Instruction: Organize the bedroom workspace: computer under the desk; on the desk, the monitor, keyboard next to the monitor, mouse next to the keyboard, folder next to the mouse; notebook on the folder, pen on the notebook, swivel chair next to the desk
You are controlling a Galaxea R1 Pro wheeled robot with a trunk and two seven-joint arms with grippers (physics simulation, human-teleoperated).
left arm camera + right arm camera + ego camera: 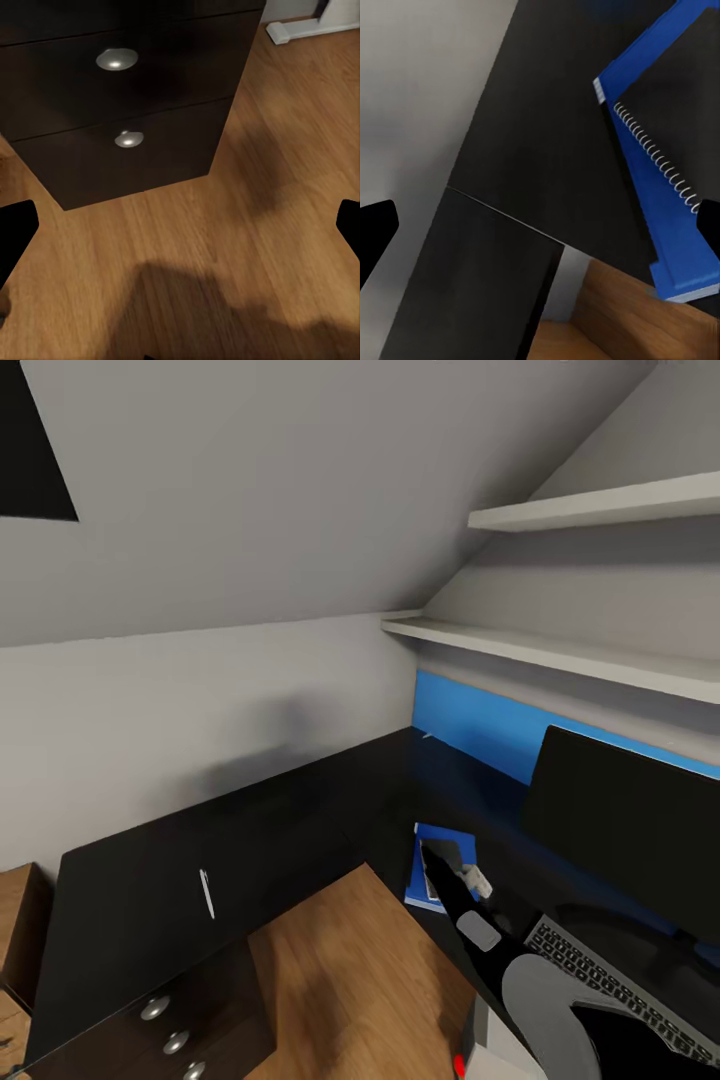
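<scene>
On the table's near edge beside the keyboard (610,985), your notebook (679,97) sits atop the folder (660,195), right fingers (540,225) released, while the pen (207,893) lies well apart and could roll off if nudged carelessly.

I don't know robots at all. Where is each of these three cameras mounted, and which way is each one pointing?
Head view: on the robot's head, looking down over the glossy black L-shaped desk; the right arm reaches toward the bright blue folder.
Left wrist view: by the left gripper, facing the desk's drawer unit and wooden floor; black fingertips show.
Right wrist view: by the right gripper, facing the desk, folder and spiral-bound dark grey notebook.
Head and right wrist views share desk, folder and notebook.
</scene>
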